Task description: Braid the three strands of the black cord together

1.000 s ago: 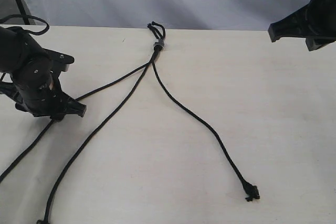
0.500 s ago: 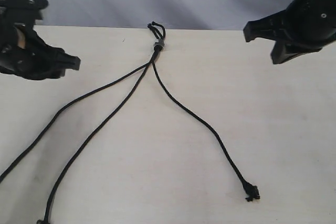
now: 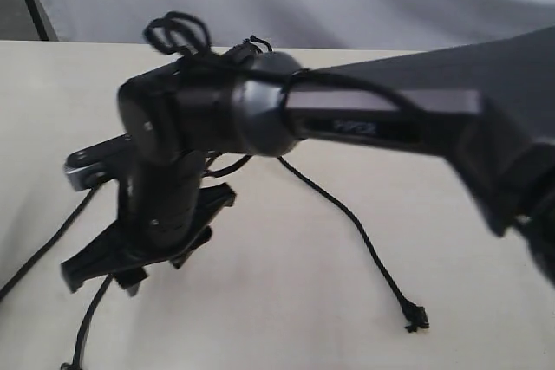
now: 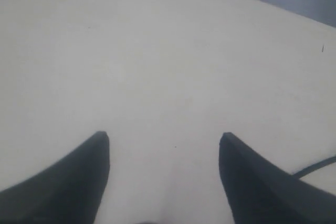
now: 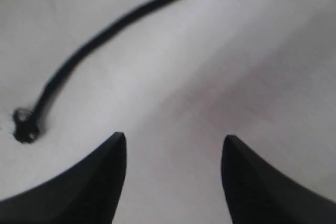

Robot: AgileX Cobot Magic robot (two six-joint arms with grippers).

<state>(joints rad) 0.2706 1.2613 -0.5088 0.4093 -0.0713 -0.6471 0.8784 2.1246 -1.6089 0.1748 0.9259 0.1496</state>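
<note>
The right gripper [image 5: 173, 137] hangs over the table [image 3: 468, 301], jaws apart, empty. One strand [image 5: 105, 32] of the black cord [image 3: 347, 218] lies just beside it, untouched. The left gripper [image 4: 164, 136] is likewise spread, empty.

The right arm [image 3: 390, 123] spans the table [image 3: 486, 301], walling off the joined end of the black cord [image 3: 254, 41]; below it, open tabletop surrounds the right-hand strand [image 3: 381, 270] and its knotted tip [image 3: 416, 318]
</note>
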